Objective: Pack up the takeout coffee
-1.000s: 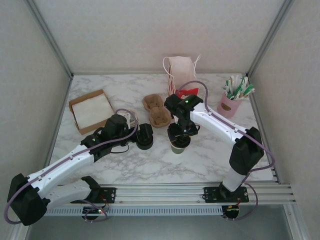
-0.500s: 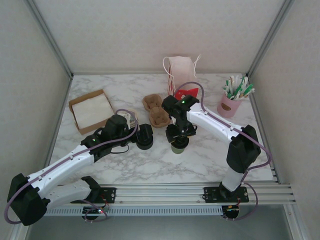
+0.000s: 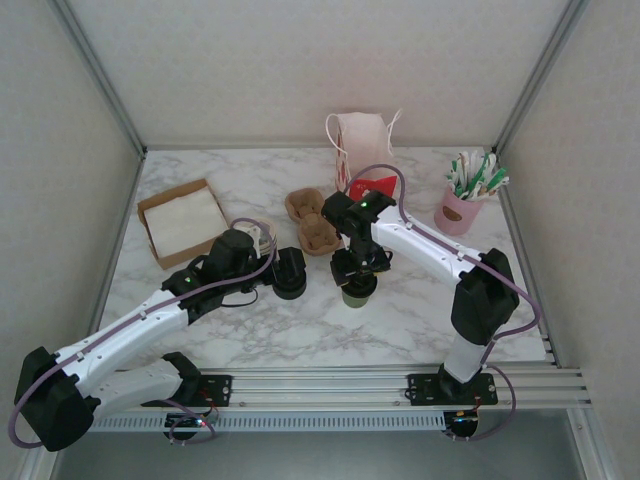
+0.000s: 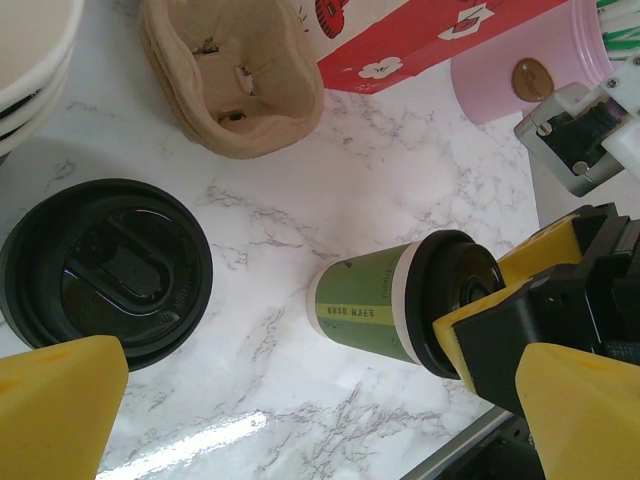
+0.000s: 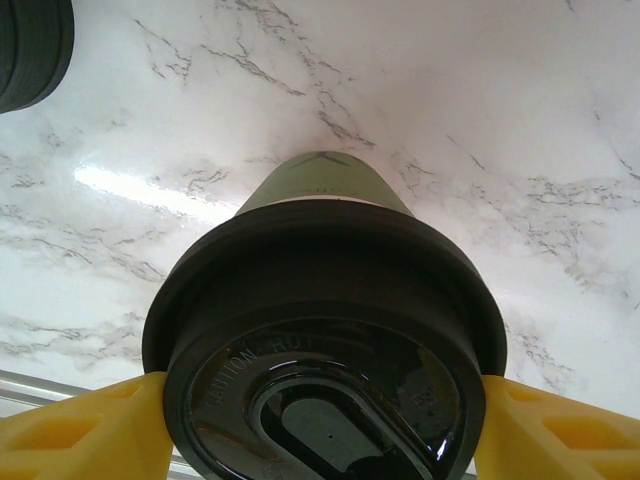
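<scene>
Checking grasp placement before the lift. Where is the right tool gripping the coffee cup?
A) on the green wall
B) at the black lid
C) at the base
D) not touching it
B: in the right wrist view, the right tool's yellow fingers press either side of the black lid, and the green wall of the coffee cup beyond them is bare.

The takeout coffee sits on the marble desk, with the right hand clamped on its lid by yellow fingers. To the picture's left of the coffee lies a stack of black lids. Above the coffee in the picture are a cardboard cup carrier, a red-and-white bag and a pink holder.
</scene>
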Robot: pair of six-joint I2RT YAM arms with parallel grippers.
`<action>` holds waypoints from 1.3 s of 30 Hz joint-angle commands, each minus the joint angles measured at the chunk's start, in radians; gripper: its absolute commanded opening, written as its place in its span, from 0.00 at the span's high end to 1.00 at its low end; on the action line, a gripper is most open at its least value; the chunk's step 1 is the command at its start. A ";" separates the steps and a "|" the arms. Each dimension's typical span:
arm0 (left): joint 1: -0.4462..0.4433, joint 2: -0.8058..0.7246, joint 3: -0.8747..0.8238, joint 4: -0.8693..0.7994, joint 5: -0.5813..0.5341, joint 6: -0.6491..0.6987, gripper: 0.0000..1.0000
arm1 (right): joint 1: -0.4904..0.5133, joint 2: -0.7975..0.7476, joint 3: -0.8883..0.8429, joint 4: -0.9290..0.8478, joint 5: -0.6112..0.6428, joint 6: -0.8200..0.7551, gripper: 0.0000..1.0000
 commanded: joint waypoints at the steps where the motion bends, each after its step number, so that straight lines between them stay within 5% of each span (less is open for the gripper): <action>1: -0.007 -0.015 -0.005 -0.011 -0.015 0.010 0.00 | 0.012 0.030 0.016 -0.004 -0.002 -0.012 0.29; 26: -0.007 -0.016 0.007 -0.021 -0.015 0.011 0.00 | 0.037 0.026 -0.031 0.015 0.016 0.004 0.30; 39: -0.007 -0.017 0.022 -0.031 -0.012 0.012 0.00 | 0.040 -0.021 0.060 -0.018 0.020 -0.001 0.15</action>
